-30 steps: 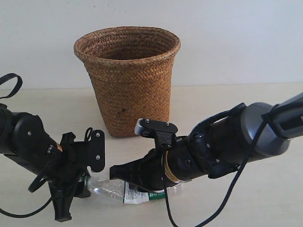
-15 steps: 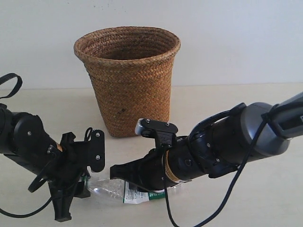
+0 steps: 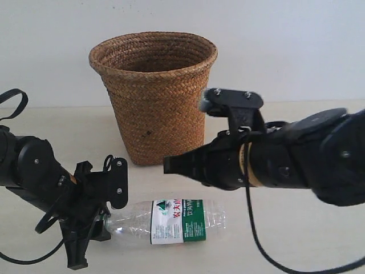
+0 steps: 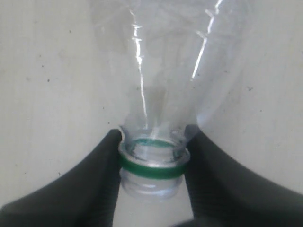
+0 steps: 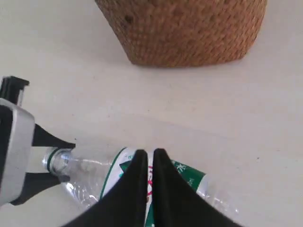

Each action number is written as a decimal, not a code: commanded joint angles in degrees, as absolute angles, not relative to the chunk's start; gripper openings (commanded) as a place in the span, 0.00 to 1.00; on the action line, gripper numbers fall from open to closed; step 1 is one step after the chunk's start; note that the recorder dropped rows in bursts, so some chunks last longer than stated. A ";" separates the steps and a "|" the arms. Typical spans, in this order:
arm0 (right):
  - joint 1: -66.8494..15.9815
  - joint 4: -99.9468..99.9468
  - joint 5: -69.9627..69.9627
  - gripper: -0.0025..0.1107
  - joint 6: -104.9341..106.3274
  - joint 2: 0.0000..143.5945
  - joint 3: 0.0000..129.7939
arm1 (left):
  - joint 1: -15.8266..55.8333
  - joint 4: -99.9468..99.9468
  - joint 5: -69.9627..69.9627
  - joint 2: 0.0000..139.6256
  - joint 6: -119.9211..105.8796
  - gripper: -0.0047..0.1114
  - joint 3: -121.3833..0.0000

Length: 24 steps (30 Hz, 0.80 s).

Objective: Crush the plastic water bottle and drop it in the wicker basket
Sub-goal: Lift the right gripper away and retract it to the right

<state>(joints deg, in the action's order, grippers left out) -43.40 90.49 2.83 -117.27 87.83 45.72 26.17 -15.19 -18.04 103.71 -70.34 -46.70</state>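
The plastic water bottle (image 3: 171,221) lies on its side on the table in front of the wicker basket (image 3: 154,97), with its green-and-white label facing up. My left gripper (image 3: 102,220) is shut on the bottle's neck at the green ring (image 4: 151,168), one finger on each side. My right gripper (image 3: 169,164) hovers above the bottle's label, clear of it, its fingers shut with only a thin slit between them and nothing held. In the right wrist view the bottle (image 5: 90,172) lies below the fingertips (image 5: 138,158) and the basket's base (image 5: 189,33) stands beyond.
A pale wall rises behind the basket. The table (image 3: 296,240) is a light beige surface. A black cable (image 3: 14,100) loops off the left arm at the left edge.
My right gripper has lifted up off the bottle and now hangs above it. The bottle, earlier half hidden under that gripper, now shows in full. The left gripper has kept its hold.
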 commanded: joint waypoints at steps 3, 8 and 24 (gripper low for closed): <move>-45.04 95.43 17.94 0.02 -116.16 68.88 38.08 | 26.48 -15.63 -18.39 103.76 -69.74 0.07 -46.90; -50.11 99.23 32.20 0.02 -116.64 58.56 31.38 | 26.48 -15.63 -18.00 103.76 -69.74 0.07 -46.90; -55.33 96.17 44.44 0.02 -118.46 40.25 20.49 | 26.48 -15.63 -17.88 103.76 -69.22 0.07 -46.90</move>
